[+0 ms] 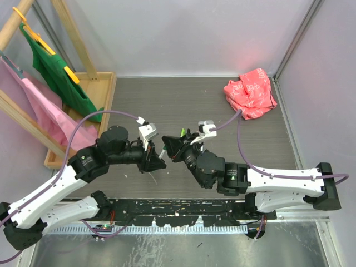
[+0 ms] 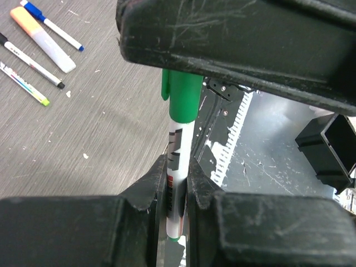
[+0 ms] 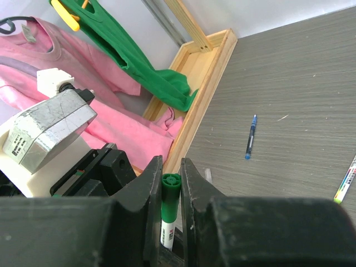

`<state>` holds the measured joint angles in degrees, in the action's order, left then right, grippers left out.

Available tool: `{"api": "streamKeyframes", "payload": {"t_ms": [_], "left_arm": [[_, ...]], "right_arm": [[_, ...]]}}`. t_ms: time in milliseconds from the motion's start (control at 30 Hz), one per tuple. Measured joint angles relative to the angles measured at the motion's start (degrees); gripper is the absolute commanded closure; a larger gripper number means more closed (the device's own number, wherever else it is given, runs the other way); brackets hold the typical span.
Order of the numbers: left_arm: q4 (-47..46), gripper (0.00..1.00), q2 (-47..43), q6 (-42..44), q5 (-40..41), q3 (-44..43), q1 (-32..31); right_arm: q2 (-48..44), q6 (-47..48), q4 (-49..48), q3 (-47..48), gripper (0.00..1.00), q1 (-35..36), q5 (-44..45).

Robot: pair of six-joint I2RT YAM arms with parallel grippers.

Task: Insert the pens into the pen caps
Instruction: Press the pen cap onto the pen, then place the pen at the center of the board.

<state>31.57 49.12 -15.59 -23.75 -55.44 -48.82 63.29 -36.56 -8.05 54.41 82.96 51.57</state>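
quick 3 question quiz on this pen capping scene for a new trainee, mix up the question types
1. True or false: the left jaws are shut on the white pen barrel.
2. What do the right jaws grip? A) the green cap B) an orange cap C) nothing
3. Fill in: the loose pens lie on the ____.
Key: 1 true; 2 A; 3 table.

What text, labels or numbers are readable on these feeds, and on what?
Nothing is legible.
White pen barrel in the left gripper: black and red print, blurred.
Green cap in the right gripper: no print visible.
Red cloth: white print, too small.
Loose pen, far right: coloured print, too small.
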Motion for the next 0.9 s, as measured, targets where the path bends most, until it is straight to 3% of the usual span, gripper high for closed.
{"api": "streamKeyframes", "payload": {"t_ms": [267,567,900], "left_arm": [[-2.86,1.0,0.7,1.05,-1.6,-2.71,-0.09],[-8.83,1.0,3.04,1.25,-1.44,-8.28,0.31],[-12.02,1.0,4.59,-0.02,3.02,-9.77,1.01]], "right_arm": [[-2.45,4.63,2.36,3.82,0.96,-0.31,-0.68],[-3.19,14.69,5.33,11.91,0.58,-2.67,-8.04],[-7.13,21.84,0.52,10.34,0.47,-2.05,-15.85]]}}
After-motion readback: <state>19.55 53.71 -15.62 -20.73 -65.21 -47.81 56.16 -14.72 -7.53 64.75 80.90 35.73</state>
